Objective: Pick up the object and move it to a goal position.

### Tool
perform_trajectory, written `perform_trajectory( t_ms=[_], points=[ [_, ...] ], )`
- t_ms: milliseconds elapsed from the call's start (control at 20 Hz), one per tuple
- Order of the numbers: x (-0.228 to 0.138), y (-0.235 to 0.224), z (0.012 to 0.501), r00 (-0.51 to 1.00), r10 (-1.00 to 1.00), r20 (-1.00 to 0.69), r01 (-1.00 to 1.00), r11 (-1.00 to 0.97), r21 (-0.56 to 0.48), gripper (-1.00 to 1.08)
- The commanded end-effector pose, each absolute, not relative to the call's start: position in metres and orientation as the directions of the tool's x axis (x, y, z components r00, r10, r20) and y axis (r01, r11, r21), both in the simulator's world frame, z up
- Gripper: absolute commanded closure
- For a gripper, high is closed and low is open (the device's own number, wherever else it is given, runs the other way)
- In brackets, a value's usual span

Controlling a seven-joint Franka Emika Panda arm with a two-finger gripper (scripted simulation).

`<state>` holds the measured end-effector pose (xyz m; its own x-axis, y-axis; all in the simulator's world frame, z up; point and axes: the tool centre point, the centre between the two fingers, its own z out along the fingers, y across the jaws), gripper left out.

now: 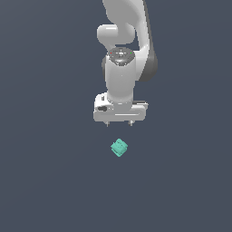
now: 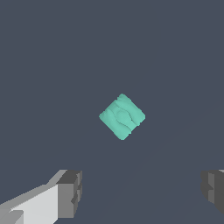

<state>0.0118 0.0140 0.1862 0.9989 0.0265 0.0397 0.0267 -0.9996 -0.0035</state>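
White gripper spread wide, holding nothing. Small teal ridged cube-like object lies on plain dark grey surface, apart from fingertips, corner-on.

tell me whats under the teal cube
Only the plain dark surface shows around the teal cube; the patch directly beneath it is covered. The fingers are apart, not touching it.

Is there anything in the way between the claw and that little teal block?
No. In both views, only bare dark floor separates the open claw from the teal block.
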Motion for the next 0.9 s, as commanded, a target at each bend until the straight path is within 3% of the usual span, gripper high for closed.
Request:
perform_trajectory(
  t_ms=[0, 850],
  points=[
    [0.012, 0.014, 0.186, 0.999, 0.027, 0.04, 0.027, -1.0, -0.004, -0.92],
    [0.017, 0.039, 0.192, 0.992, 0.11, 0.058, 0.11, -0.994, -0.01, -0.92]
  ],
)
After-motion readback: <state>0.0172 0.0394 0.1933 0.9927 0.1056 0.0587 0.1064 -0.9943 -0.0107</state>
